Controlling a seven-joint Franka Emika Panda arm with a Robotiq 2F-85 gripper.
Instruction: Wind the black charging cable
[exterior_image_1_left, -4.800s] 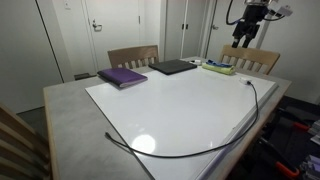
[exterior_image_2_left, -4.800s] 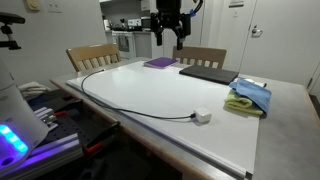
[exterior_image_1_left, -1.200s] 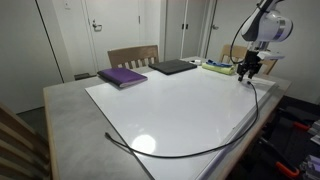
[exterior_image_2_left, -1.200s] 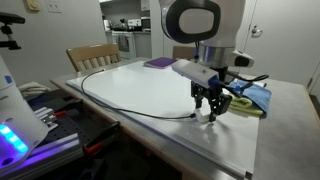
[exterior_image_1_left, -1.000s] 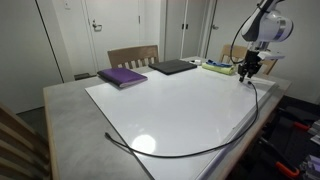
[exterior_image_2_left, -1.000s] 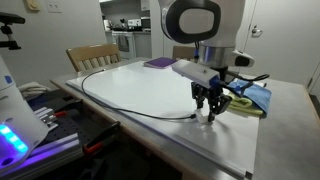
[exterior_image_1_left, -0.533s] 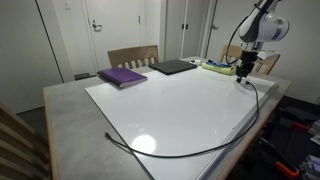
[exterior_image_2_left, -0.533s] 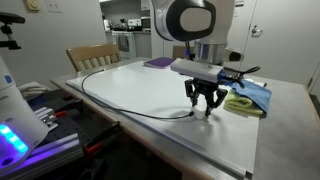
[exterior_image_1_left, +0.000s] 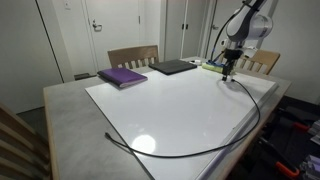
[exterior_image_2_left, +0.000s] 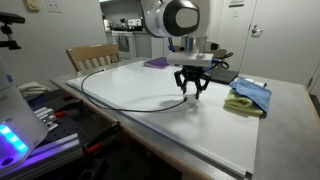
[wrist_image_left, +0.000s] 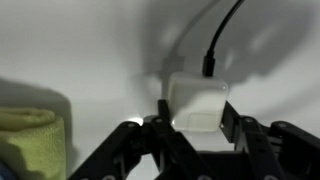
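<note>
The black charging cable (exterior_image_1_left: 200, 154) lies in a long loop round the edge of the white tabletop, and it shows in the exterior view from the opposite side too (exterior_image_2_left: 110, 90). Its white plug block (wrist_image_left: 197, 92) sits between the fingers of my gripper (wrist_image_left: 197, 110), which is shut on it, with the black cord (wrist_image_left: 215, 50) running away from the block. In both exterior views the gripper (exterior_image_1_left: 228, 72) (exterior_image_2_left: 191, 97) hangs just above the white surface, with the cable's end rising to it.
A purple book (exterior_image_1_left: 122, 76) and a dark flat laptop (exterior_image_1_left: 173, 67) lie at the far side of the table. Yellow and blue cloths (exterior_image_2_left: 248, 97) lie beside the gripper. Wooden chairs (exterior_image_1_left: 132, 56) stand behind the table. The white board (exterior_image_1_left: 170, 110) covers most of it.
The gripper has come down and carried the plug away from the cloths toward the middle of the board, and the cable's end bends after it. The jaws' width is smaller.
</note>
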